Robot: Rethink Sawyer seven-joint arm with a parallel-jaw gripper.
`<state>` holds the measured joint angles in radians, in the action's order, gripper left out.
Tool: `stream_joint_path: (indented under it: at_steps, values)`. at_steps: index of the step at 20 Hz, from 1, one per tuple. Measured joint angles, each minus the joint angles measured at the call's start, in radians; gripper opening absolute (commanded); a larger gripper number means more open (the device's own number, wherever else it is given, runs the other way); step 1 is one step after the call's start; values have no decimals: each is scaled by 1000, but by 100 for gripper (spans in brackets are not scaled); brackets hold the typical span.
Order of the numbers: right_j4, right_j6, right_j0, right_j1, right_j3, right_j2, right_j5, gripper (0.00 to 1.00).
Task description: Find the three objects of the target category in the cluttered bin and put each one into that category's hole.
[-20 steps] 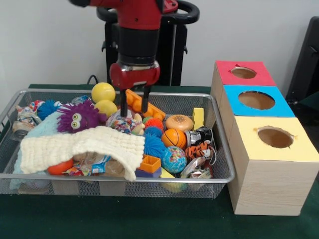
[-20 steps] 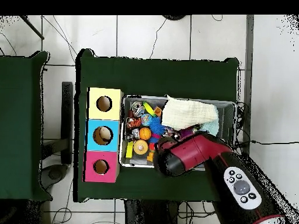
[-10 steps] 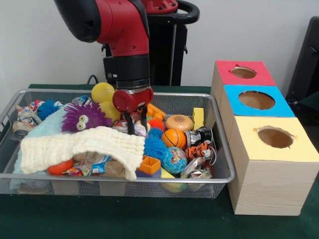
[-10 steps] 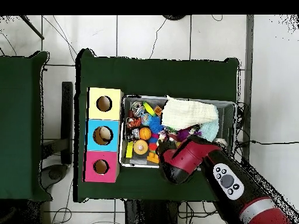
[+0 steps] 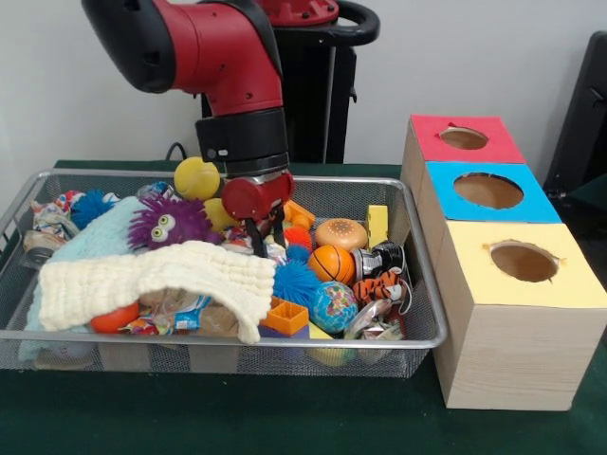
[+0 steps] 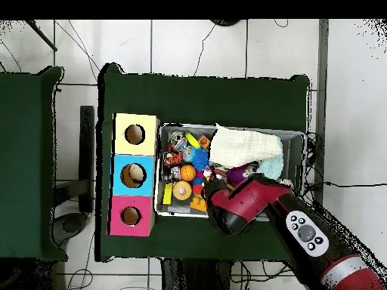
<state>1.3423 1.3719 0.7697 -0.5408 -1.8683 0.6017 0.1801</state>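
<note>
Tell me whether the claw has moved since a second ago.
Yes. In the front view the claw has dropped from above the basket's far rim down into the toys, ending beside the purple puffer.

The red arm bends down, its gripper lowered, fingers slightly parted.

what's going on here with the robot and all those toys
A red Sawyer arm has its gripper lowered into the cluttered bin, down among the toys beside a purple puffer ball and a cream cloth. Whether it holds anything can't be seen. A striped plush tiger lies at the bin's end nearest the boxes. The red box's hole has nothing visible in it.
</note>
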Motion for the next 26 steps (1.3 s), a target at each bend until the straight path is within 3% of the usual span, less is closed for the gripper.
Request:
stream_joint_path:
  at_steps: [6,9,11,13,18,26]
  values:
    - [-137,-49,46,-30,-15,24,76,100]
    - [-257,-49,55,-79,-22,41,186,100]
    - [-274,-49,55,-91,-22,46,212,100]
    - [-339,-49,47,-137,-22,64,310,100]
    - [-381,-49,33,-183,-23,85,392,100]
    - [-384,-49,0,-204,-23,96,402,100]
